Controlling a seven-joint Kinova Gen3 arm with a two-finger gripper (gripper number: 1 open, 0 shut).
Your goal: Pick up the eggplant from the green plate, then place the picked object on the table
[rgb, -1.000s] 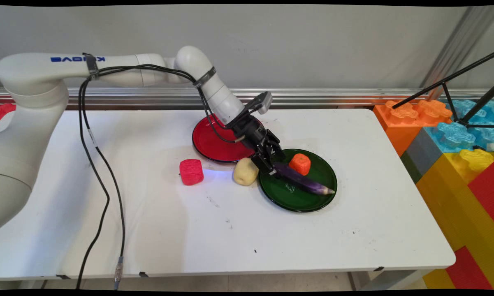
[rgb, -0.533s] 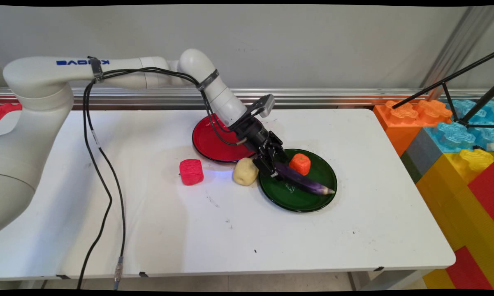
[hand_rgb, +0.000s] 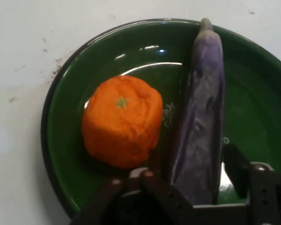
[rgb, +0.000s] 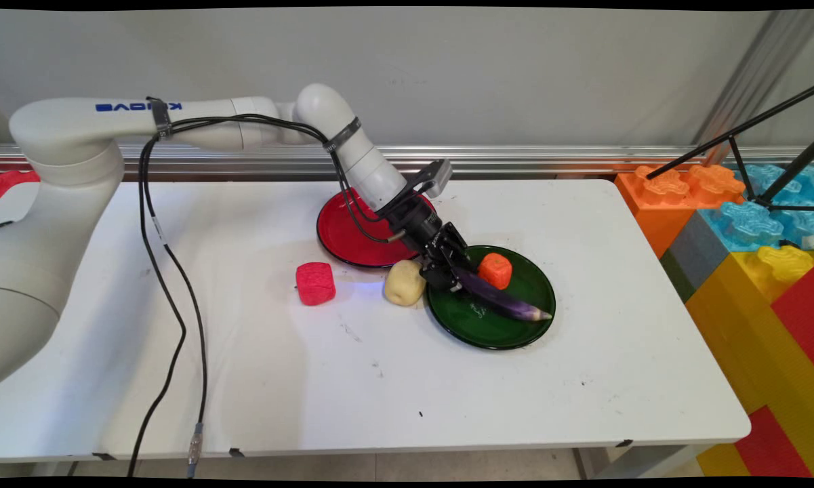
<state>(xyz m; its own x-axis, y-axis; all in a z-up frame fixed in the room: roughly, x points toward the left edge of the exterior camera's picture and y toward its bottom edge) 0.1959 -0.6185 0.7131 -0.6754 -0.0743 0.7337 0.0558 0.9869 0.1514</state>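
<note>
A long purple eggplant [rgb: 505, 301] [hand_rgb: 201, 117] lies across a dark green plate [rgb: 474, 325] [hand_rgb: 70, 117], beside an orange knitted fruit [rgb: 495, 270] [hand_rgb: 122, 122]. My gripper [rgb: 455, 278] [hand_rgb: 192, 168] is tilted down over the plate's left rim at the eggplant's thick end. It is closed, with one finger [hand_rgb: 147, 176] on the side of the orange fruit and the other finger [hand_rgb: 235, 161] on the far side. The eggplant's end sits between them. The eggplant still rests on the plate.
A pale potato [rgb: 404, 282] touches the green plate's left edge, just under the hand. A red knitted block [rgb: 315, 283] lies further left, and a red plate [rgb: 346, 234] sits behind the arm. Large coloured building blocks [rgb: 752, 257] and black tripod legs [rgb: 739, 135] stand at the right. Black cables [rgb: 169, 305] hang down at the left.
The arm has eased slightly right and down toward the plate. The fingers have drawn closer together around the eggplant's thick end. The eggplant and the other things have not moved.
</note>
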